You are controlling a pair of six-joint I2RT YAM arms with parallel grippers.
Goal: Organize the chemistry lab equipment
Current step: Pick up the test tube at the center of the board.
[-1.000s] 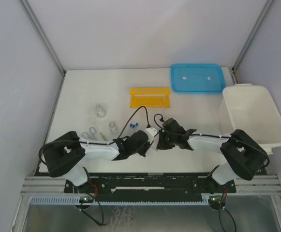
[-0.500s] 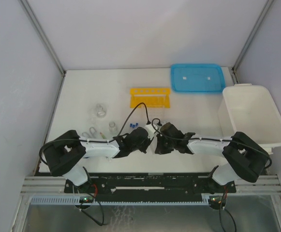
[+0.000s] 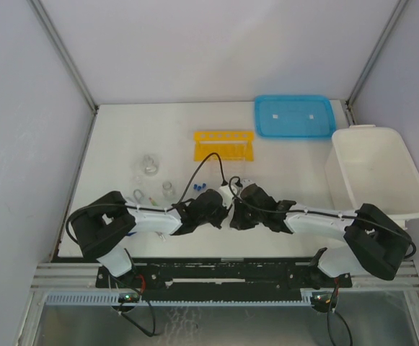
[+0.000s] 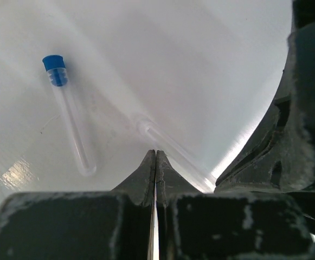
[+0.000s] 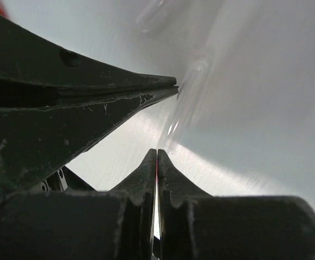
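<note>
Both grippers sit low at the table's middle, tips nearly meeting: my left gripper has its jaws pressed together on nothing, and my right gripper is likewise pinched flat and empty. A blue-capped tube lies on the table ahead-left of the left tips; a clear tube lies just beside them. The yellow rack stands farther back.
</note>
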